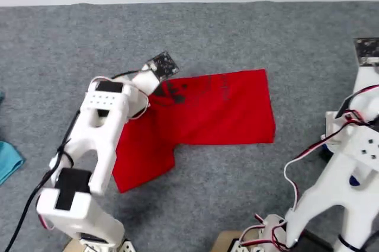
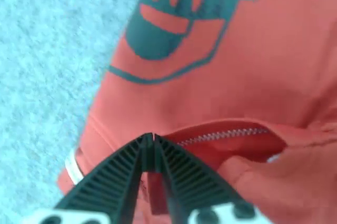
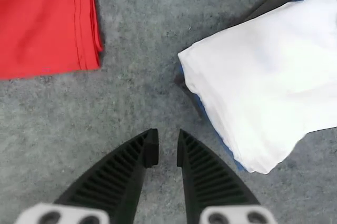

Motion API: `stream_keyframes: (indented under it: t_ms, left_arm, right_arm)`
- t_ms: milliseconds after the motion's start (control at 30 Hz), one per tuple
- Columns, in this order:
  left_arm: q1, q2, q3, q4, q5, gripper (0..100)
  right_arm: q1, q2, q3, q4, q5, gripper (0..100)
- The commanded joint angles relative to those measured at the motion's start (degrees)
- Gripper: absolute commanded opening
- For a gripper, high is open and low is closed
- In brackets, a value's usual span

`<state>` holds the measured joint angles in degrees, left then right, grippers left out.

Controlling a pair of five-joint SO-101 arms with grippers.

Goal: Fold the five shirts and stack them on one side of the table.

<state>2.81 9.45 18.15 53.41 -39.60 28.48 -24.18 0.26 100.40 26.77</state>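
Shirt (image 1: 207,109), red, is lying mid-surface (image 1: 237,38), half folded. Its long axis is running across from arm to arm, with the collar (image 2: 226,134) pointing toward the left arm. Left tool (image 2: 152,145) is pressing together, seemingly pinching fabric by the collar. Right tool (image 3: 163,147) is hanging slightly apart beside the stack (image 3: 263,76). Folding looks to be underway; next, the collar end needs carrying over.

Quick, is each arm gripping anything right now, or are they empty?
Left end effector: closed, pinching the red shirt near its collar.
Right end effector: slightly open, holding nothing, above the bare table.
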Motion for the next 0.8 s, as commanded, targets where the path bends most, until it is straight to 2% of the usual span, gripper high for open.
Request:
stream_keyframes:
  t_ms: [0,233,367,500,667,767]
  left_arm:
    - [-0.26,1.85,-5.76,-0.97,-0.62,0]
    - [-0.09,7.38,-9.89,-0.88,-0.53,2]
    - [-0.79,7.82,-12.18,0.00,-0.18,15]
    - [-1.41,7.82,-16.84,2.55,0.70,17]
    - [-1.14,7.74,-25.54,15.21,-1.93,17]
    - [-0.70,7.82,-30.02,26.73,-6.68,11]
  right_arm:
    - [0.57,-1.89,1.76,1.98,0.09,7.2]
    - [0.57,-2.42,3.96,-0.13,0.09,7.2]
    - [0.57,-2.15,4.04,-0.92,0.09,7.2]
    - [0.48,-1.98,4.04,-0.92,0.09,7.2]
    - [0.48,-1.89,4.04,-0.92,0.18,7.2]
    - [0.48,-1.89,4.04,-0.92,0.35,7.2]
